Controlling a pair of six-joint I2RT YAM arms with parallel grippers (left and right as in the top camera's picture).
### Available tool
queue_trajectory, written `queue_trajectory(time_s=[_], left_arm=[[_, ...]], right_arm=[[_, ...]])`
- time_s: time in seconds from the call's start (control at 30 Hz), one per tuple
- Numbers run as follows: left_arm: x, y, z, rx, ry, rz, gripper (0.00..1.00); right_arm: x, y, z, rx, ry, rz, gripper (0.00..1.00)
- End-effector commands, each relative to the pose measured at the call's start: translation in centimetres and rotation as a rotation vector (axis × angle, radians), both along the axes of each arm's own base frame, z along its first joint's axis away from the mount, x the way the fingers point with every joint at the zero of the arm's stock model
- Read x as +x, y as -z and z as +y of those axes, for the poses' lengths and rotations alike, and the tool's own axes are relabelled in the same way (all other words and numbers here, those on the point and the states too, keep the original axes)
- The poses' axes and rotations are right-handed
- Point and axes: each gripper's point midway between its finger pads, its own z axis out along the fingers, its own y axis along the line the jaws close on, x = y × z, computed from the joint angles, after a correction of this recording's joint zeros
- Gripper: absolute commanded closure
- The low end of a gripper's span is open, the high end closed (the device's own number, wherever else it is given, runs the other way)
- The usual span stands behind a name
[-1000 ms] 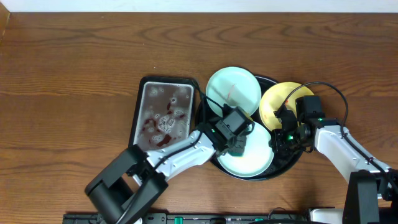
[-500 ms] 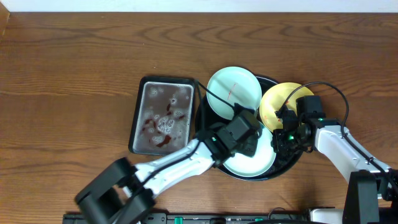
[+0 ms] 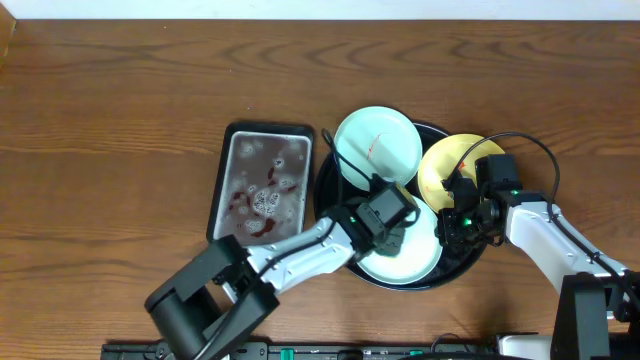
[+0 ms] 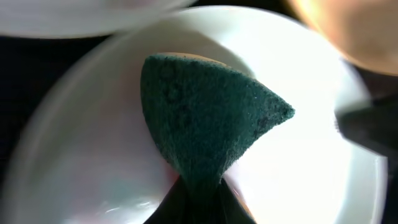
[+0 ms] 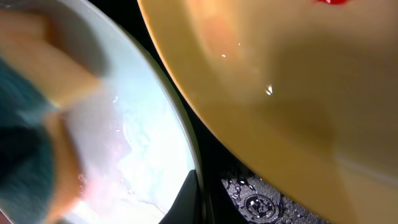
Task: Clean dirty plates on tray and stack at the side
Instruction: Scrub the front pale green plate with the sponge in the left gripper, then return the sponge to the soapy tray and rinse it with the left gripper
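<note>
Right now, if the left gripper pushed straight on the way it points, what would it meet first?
The left gripper pinches a green sponge that points down at the near mint-blue plate in the tray. That plate would come first. Sponge and plate may be touching, but depth is unclear.

left tool (image 3: 391,230) with sponge (image 4: 205,118) | slid back leftward across near plate (image 3: 416,258)

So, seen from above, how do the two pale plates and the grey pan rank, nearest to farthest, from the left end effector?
1. The front pale plate, directly under the left end effector and its sponge.
2. The back pale plate, just behind.
3. The grey pan, off to the left.
</note>
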Motion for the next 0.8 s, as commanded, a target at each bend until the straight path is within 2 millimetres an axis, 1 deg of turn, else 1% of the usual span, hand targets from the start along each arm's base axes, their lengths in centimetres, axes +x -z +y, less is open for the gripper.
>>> queue_trajectory(time_s=[0.0,0.07,0.1,0.13,0.17,0.2,0.23,0.3,0.37,0.43,0.5,0.53,0.6,0.63,0.67,0.77], left_arm=[[1.6,-0.7,3.4,0.079,-0.055,-0.045,0.91],[1.7,-2.2,3.6,0.057,-0.06,-0.058,0.91],[1.7,-4.2,3.6,0.026,-0.062,-0.083,0.9],[1.6,-5.0,3.7,0.013,-0.063,-0.093,0.89],[1.6,-5.8,3.8,0.002,-0.064,-0.104,0.87],[1.7,-6.7,3.9,-0.015,-0.07,-0.118,0.87],[1.8,-7.6,4.2,-0.028,-0.078,-0.129,0.87],[2.3,-8.4,5.5,-0.016,-0.11,-0.143,0.87],[2.9,-8.6,7.5,0.022,-0.16,-0.148,0.87],[3.6,-8.4,9.3,0.053,-0.204,-0.135,0.88],[4.5,-8.0,11.2,0.082,-0.236,-0.125,0.92],[5.2,-7.8,12.6,0.099,-0.249,-0.123,0.92],[6.2,-7.6,14.1,0.115,-0.257,-0.122,0.92],[6.6,-7.4,14.8,0.123,-0.254,-0.119,0.92],[7.3,-7.0,16.2,0.143,-0.263,-0.114,0.92],[8.3,-6.0,18.4,0.176,-0.297,-0.094,0.92]], right_arm=[[0.0,0.0,-0.1,-0.005,-0.004,-0.004,0.99],[0.1,0.0,-0.1,-0.005,-0.004,-0.004,0.99],[0.1,0.0,-0.1,-0.005,-0.004,-0.004,0.99],[0.1,0.0,-0.1,-0.006,-0.004,-0.004,0.99],[0.1,0.0,-0.1,-0.006,-0.004,-0.004,0.96],[0.1,0.0,-0.1,-0.005,-0.004,-0.005,0.88],[0.1,0.0,-0.1,-0.005,-0.004,-0.008,0.85],[0.2,0.0,0.0,-0.004,-0.003,-0.012,0.85],[0.2,0.0,0.0,-0.004,-0.003,-0.012,0.85],[0.2,0.0,0.0,-0.004,-0.003,-0.012,0.86],[0.2,0.0,0.0,-0.004,-0.003,-0.011,0.86],[0.2,0.0,0.0,-0.004,-0.003,-0.012,0.86],[0.3,0.0,0.0,-0.003,-0.003,-0.013,0.87],[0.3,0.0,0.0,-0.003,-0.003,-0.015,0.87],[0.4,0.0,0.0,-0.003,-0.003,-0.018,0.88],[0.5,0.0,0.0,-0.003,0.0,-0.02,0.9]])
